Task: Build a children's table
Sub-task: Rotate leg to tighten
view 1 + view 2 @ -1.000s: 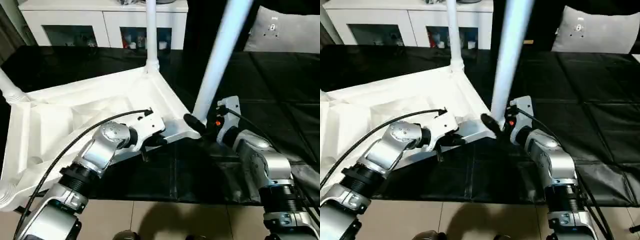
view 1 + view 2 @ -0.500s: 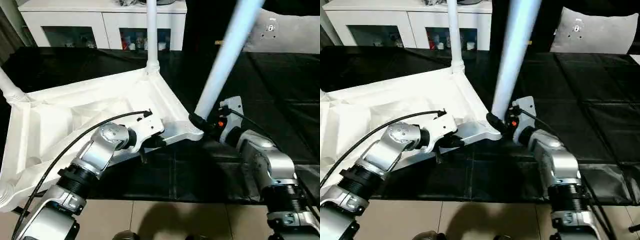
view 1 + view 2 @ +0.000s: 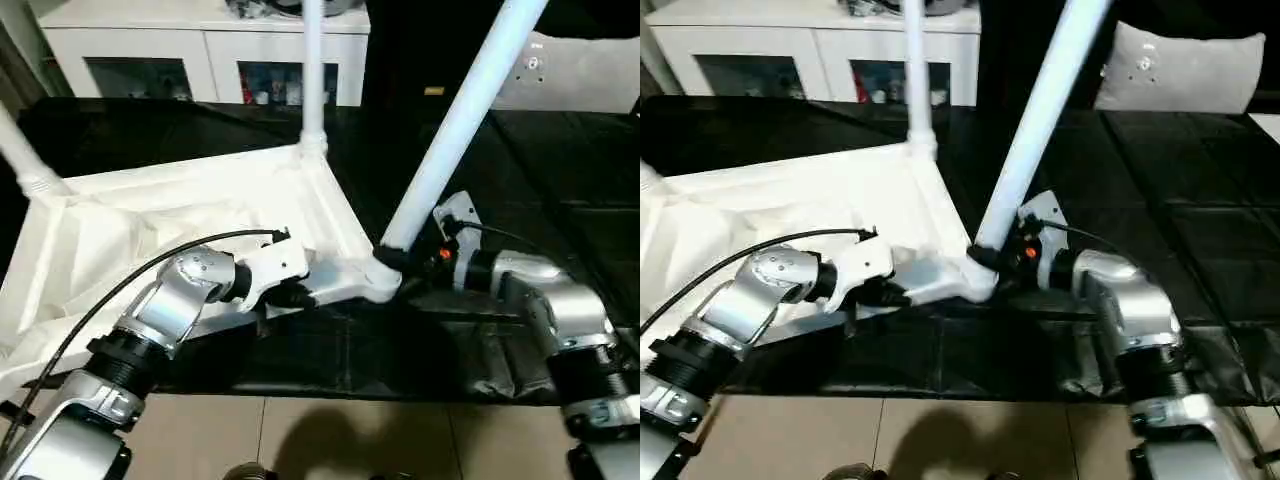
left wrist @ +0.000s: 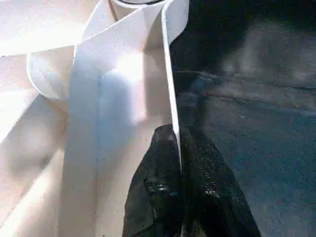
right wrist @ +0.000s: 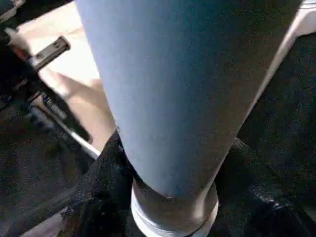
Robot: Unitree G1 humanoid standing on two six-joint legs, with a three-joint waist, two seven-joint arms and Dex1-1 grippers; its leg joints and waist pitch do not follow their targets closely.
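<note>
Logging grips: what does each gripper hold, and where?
Left gripper: tabletop, by its near side wall. Right gripper: tilted leg, at its threaded bottom end.

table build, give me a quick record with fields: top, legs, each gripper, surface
top: children's table upside down, ribbed underside up
legs: two stand upright in far sockets
leaning leg: threaded end at near corner socket, tilted
left gripper: shut on table's rim
right gripper: closed round leaning leg's base
surface: black mat
</note>
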